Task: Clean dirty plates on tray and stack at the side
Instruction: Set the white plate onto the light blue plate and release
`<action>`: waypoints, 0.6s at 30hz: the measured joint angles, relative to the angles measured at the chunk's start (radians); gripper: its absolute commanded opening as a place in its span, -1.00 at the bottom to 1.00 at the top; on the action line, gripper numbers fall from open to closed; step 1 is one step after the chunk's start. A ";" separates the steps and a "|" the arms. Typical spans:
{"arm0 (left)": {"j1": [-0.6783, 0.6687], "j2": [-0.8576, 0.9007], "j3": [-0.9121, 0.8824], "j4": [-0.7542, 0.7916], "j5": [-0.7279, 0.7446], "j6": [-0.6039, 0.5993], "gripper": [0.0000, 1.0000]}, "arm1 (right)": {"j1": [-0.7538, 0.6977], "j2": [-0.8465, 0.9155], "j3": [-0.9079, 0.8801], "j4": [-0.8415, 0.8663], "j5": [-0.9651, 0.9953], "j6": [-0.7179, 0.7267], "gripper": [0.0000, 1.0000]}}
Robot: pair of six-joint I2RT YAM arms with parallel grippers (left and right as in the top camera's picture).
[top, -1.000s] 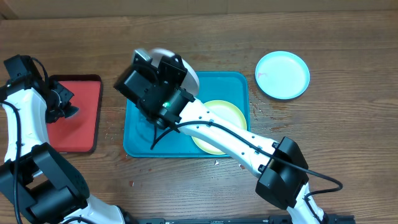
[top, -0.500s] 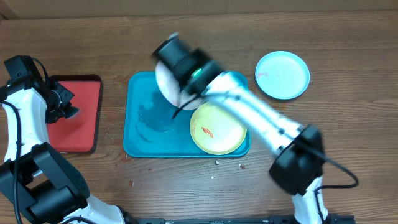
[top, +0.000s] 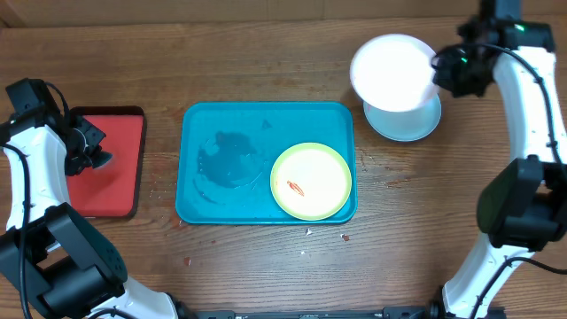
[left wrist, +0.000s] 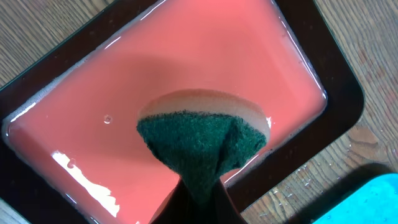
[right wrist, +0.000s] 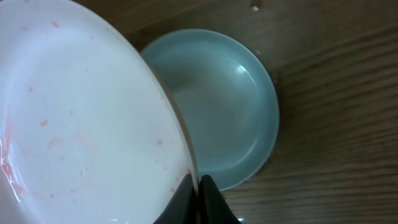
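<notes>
At far right, the right hand [right wrist: 199,188] pinches the rim of the round white plastic plate [top: 394,69], held over the light blue plate [top: 410,129].
At left, the left hand [left wrist: 200,200] clamps a green sponge [left wrist: 202,140] over the red tray [left wrist: 186,56]; the yellow-green plate [top: 311,182] lies in the teal rectangular tray [top: 221,124].

This looks like a robotics lab bench, not a home kitchen. Two white-and-black robot arms, the left arm [top: 44,155] and the right arm [top: 534,106], stand at a wood-grain counter [top: 266,275], with black cables running exposed along their links. The wares are plain plastic props, sparsely laid out: a teal tray [top: 190,208], a small red tray [top: 124,159], a white plate [top: 392,73], a light blue plate [top: 416,131], a yellow-green plate [top: 311,181] and a green-backed sponge [left wrist: 202,140]. A bare tan band [top: 221,11] borders the counter's far edge.
</notes>
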 measured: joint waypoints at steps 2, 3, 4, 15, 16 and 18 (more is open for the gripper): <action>0.000 0.000 0.000 0.003 0.000 0.000 -0.91 | -0.033 0.000 -0.066 0.055 -0.018 0.006 -0.92; 0.000 0.000 0.000 0.004 0.000 0.000 -0.92 | -0.044 0.000 -0.095 0.083 -0.024 0.008 -0.92; 0.000 0.000 0.000 0.004 0.000 0.000 -0.92 | -0.053 0.000 -0.127 0.117 -0.025 0.014 -0.92; 0.000 0.000 0.000 0.003 0.000 0.000 -0.91 | -0.074 0.000 -0.370 0.320 0.101 0.132 -0.17; 0.000 0.000 0.000 0.003 0.000 0.000 -0.91 | -0.074 0.000 -0.370 0.322 0.098 0.131 -0.12; 0.000 0.000 0.000 0.003 0.000 0.000 -0.91 | -0.074 -0.001 -0.370 0.323 0.066 0.111 -0.10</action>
